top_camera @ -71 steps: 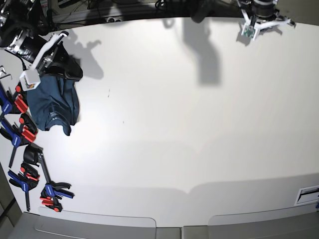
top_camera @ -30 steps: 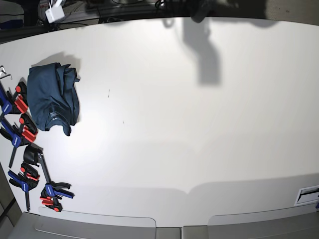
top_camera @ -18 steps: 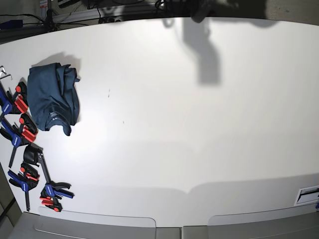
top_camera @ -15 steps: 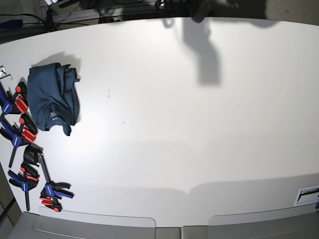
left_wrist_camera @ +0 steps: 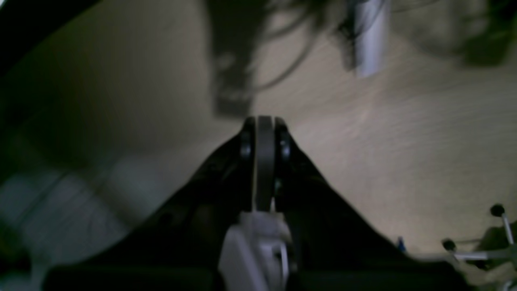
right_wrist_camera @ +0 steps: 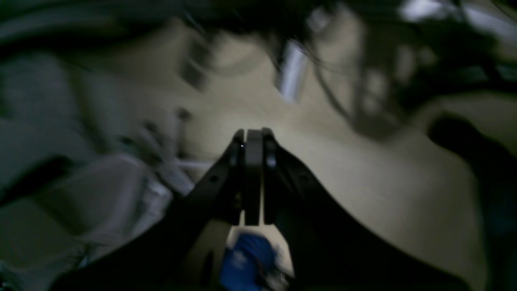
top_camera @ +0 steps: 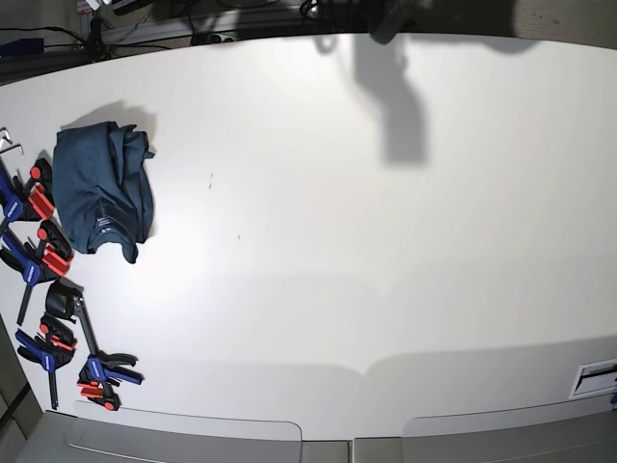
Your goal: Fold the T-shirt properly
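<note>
the t-shirt (top_camera: 100,193) lies in a compact, wrinkled bundle near the left edge of the white table (top_camera: 386,270) in the base view, with one small flap hanging out at its lower end. just beside it, along the table edge, there is a row of red, blue and black clamps (top_camera: 43,256), and the nearest ones are almost touching the cloth. neither claw shows in the base view, so the shirt is well apart from both of them — nothing is holding or touching it. the left gripper (left_wrist_camera: 264,133) shows only in its own wrist view: the two dark fingers are pressed together with no gap, and nothing is between them. beyond its tip there is only a blurred tan floor and some dark cables. the right gripper (right_wrist_camera: 252,139) looks the same in its wrist view — fingers together, nothing caught in them. below it a small blue part (right_wrist_camera: 246,258) shows, too blurred to say what it is.
</note>
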Controlling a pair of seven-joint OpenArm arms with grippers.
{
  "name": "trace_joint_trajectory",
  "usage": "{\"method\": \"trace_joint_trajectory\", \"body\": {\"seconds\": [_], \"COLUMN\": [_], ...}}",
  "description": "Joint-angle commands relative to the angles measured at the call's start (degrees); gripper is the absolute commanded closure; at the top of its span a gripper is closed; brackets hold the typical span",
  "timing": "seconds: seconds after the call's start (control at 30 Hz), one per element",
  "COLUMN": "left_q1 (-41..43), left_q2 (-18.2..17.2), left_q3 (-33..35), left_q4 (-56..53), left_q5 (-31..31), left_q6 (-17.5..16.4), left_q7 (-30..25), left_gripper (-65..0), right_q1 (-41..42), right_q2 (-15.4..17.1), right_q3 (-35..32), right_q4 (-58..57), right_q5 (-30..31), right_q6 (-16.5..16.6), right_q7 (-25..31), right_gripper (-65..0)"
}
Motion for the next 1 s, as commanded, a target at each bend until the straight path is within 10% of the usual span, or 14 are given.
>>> {"method": "trace_joint_trajectory", "body": {"seconds": [0.0, 0.37, 0.57, 0.97], "left_q1": [1.35, -28.89, -45.79, -54.82], "left_q2": [0.42, 11.52, 14.73, 14.75], "left_q3": [0.0, 0.0, 0.0, 0.0], "left_q4": [-2.67, -64.26, -95.01, -105.79], "left_q5": [-0.52, -0.9, -1.01, -16.15], "left_q6": [-0.68, -1.73, -1.73, -1.77], "left_q7": [0.33, -11.19, -28.24, -53.62], "left_gripper": [0.0, 0.0, 0.0, 0.0], "right_q1": [0.15, 28.17, 46.58, 62.75], "right_q2": [0.33, 0.28, -0.94, -9.27], "right_q3": [-0.66, -31.93, -51.34, -66.36], "right_q4": [-0.63, -40.63, -71.8, -91.67], "right_q5": [-0.44, -21.05, -39.67, -46.53], "right_q6": [0.32, 0.32, -7.34, -23.23], "right_q7": [1.51, 22.29, 35.41, 48.57], "right_gripper": [0.0, 0.0, 0.0, 0.0]}}
